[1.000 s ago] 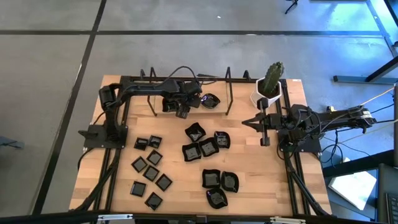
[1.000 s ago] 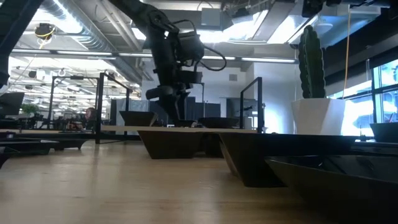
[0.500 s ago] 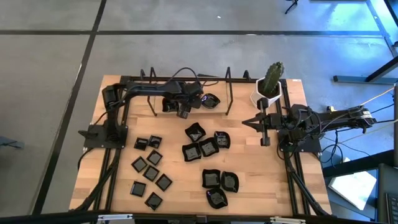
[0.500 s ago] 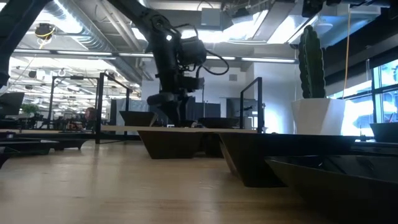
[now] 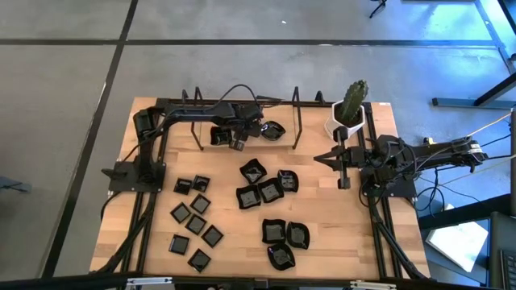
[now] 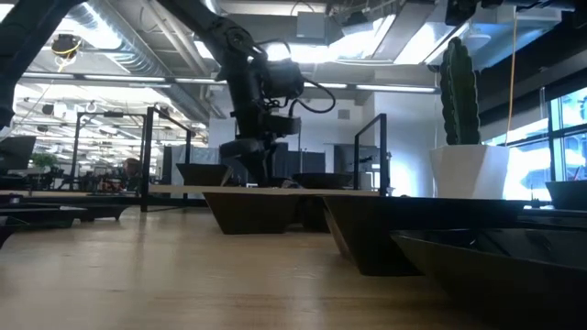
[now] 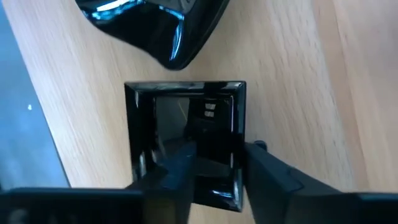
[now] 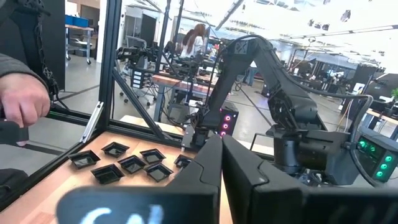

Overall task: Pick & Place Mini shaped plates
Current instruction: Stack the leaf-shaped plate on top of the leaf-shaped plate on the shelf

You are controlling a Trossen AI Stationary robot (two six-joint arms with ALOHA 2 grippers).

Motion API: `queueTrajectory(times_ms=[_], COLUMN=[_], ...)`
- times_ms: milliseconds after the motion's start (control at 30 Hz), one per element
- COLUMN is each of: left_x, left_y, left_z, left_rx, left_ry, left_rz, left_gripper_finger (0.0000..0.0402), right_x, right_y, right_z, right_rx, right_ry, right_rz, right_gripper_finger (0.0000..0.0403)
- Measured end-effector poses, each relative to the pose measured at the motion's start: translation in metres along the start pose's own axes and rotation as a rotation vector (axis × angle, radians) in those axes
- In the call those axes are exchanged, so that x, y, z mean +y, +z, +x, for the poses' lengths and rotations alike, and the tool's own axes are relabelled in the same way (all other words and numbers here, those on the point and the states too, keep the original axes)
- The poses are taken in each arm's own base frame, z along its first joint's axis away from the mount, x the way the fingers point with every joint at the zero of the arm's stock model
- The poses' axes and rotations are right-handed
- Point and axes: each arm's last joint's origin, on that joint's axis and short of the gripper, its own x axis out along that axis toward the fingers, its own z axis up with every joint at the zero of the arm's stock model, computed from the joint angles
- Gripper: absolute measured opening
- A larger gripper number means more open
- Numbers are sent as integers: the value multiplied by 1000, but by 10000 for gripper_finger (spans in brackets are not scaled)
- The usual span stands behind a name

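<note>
Across the pale wooden table (image 5: 322,217), the left gripper (image 7: 214,171) is down at the far edge with its fingers astride one wall of a raised-rim square plate (image 7: 184,118), not visibly clamped, likely because that lip is the only grabbable edge. Just beside it lies a wavy-edged plate (image 7: 158,28), close enough to get nudged, while black rack posts (image 5: 297,121) flank the spot. Farther off, the other mini plates (image 5: 193,221) sit scattered and the right gripper (image 8: 221,168) waits pinched shut near the cactus pot (image 5: 345,122).

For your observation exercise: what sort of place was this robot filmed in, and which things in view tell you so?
Most likely an open-plan robotics lab or workshop. Behind the wooden table run exposed ceiling ducts and strip lights, more workbenches with equipment stand beyond, and a person is there.
</note>
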Motion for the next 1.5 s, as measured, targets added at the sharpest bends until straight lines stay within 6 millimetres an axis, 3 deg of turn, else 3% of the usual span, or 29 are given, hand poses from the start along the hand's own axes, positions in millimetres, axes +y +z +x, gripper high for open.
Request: queueTrajectory(times_ms=[300,933,1233,1500], left_x=[4,37,35,33], left_y=[-3,-30,-31,-31], left_z=[0,5,6,6], left_rx=[5,35,35,42], left_ry=[7,100,66,49], left_rz=[-10,-202,-200,-196], left_gripper_finger=[9,4,6,46], right_x=[0,0,0,0], right_y=[0,0,0,0], right_z=[0,0,0,0], right_rx=[0,0,0,0], right_ry=[0,0,0,0], right_rz=[0,0,-1,-1], right_gripper_finger=[13,13,13,13])
